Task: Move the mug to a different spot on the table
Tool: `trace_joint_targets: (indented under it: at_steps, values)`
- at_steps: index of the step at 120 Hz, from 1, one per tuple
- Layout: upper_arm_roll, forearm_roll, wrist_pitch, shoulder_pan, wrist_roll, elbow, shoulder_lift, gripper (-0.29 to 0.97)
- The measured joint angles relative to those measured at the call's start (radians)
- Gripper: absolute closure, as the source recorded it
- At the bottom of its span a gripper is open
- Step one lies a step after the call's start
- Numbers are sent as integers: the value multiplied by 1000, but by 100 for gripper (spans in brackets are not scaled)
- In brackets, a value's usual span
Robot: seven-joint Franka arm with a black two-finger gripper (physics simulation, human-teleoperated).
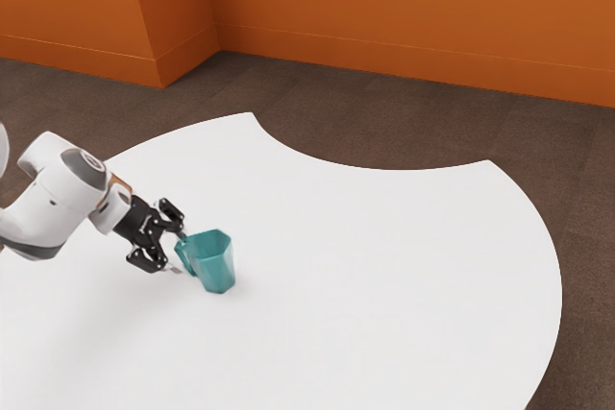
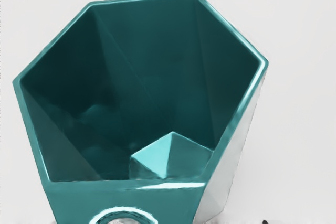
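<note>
A teal hexagonal mug stands upright on the white table, toward the exterior view's left. My black gripper is low over the table at the mug's left side, against its handle. Its fingers stand apart on either side of the handle and do not press on it, so the gripper is open. In the wrist view the mug lies just below my hand. I look straight into its empty inside, and the handle's ring is right under the hand.
The white table has a curved cut-out in its far edge and a rounded edge on the exterior view's right. Brown carpet and orange walls lie beyond it. Bare tabletop stretches to the right of the mug and in front of it.
</note>
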Motion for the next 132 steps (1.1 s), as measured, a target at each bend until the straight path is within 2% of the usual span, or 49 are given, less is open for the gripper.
trace_joint_targets:
  at_steps: [24, 40, 48, 54, 63, 71, 79, 98, 118, 132]
  values:
    - [2, 1, -1, -3, 20, 0, -5, 14]
    - [2, 24, -8, -7, 23, -3, -79, 10]
    - [1, 133, -31, -3, -12, -4, -146, 7]
    - [-1, 250, -65, 2, -60, 4, -187, 6]
    - [-26, 457, -165, 15, -165, 102, -211, 4]
    - [-43, 593, -263, -29, -266, 185, -214, 3]
    - [-58, 692, -361, -95, -370, 279, -206, 2]
    - [-62, 815, -540, -221, -591, 454, -175, 1]
    - [-59, 883, -645, -276, -772, 560, -155, 0]
    - [-57, 912, -684, -300, -873, 584, -157, 0]
